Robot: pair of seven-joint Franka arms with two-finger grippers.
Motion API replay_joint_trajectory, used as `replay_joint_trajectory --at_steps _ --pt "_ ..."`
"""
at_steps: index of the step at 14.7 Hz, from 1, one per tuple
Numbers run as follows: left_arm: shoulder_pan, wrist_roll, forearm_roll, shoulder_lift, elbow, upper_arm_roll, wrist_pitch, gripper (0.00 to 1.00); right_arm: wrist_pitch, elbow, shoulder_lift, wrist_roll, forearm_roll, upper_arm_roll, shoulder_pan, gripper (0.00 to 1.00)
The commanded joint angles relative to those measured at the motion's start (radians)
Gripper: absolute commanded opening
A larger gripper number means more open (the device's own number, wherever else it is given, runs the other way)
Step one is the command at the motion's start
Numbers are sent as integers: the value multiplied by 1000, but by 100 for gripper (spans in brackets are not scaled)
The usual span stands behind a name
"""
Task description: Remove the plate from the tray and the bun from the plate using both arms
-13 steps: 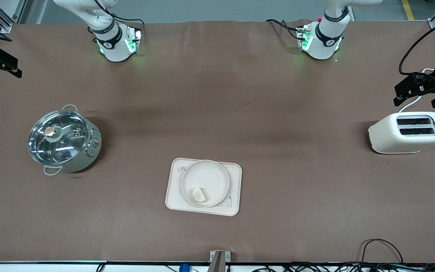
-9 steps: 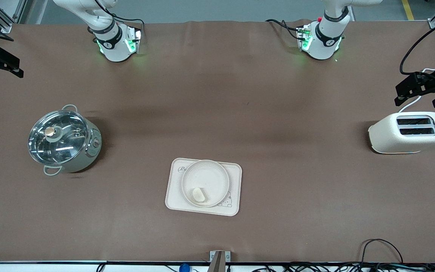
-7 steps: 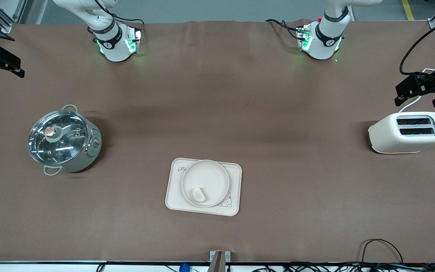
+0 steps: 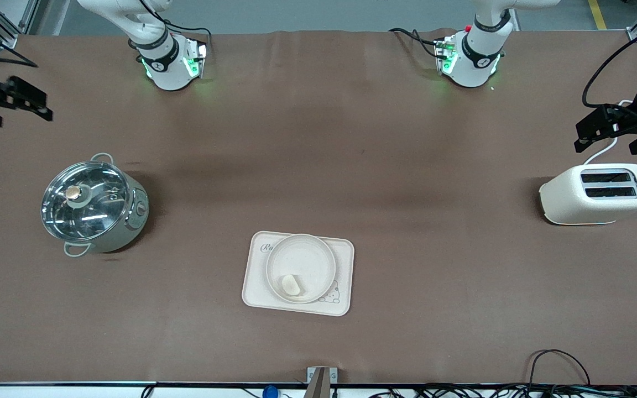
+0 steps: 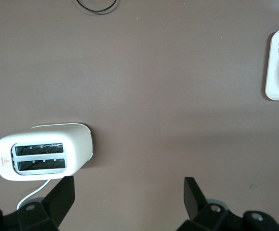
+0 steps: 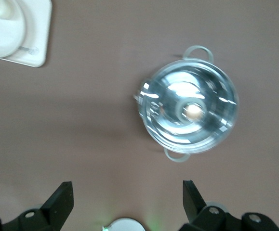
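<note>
left gripper (image 4: 609, 135) fingers spread, empty, over worktop (image 4: 407, 166) edge above glossy cream toaster (image 4: 598, 193) | right gripper (image 4: 17, 102) fingers spread over other end | oblong pale bun (image 4: 291, 284) in round plate (image 4: 300, 268) on rectangular matte tray (image 4: 298, 273) near front edge

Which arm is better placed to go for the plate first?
Neither clearly. The plate sits on the tray, mid-table. The left pincer hangs open above the toaster, the right pincer open near the pot, both far from it.
</note>
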Motion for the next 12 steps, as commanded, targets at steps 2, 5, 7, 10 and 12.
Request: replay_joint_trajectory --at_steps 2,5,7,10,12 --pt "1 -8 23 5 14 -4 -19 100 201 -178 13 28 85 0 67 100" --pt "2 -7 23 5 14 -4 -20 100 336 -209 112 83 88 2 182 100" --pt "-1 0 24 5 14 -4 -20 100 414 -209 195 126 165 0 236 100" --pt "-2 -3 23 5 14 -4 -20 100 549 -207 298 142 254 2 290 100" --pt "-2 -2 23 5 12 -4 -20 100 655 -199 368 177 265 2 330 100"
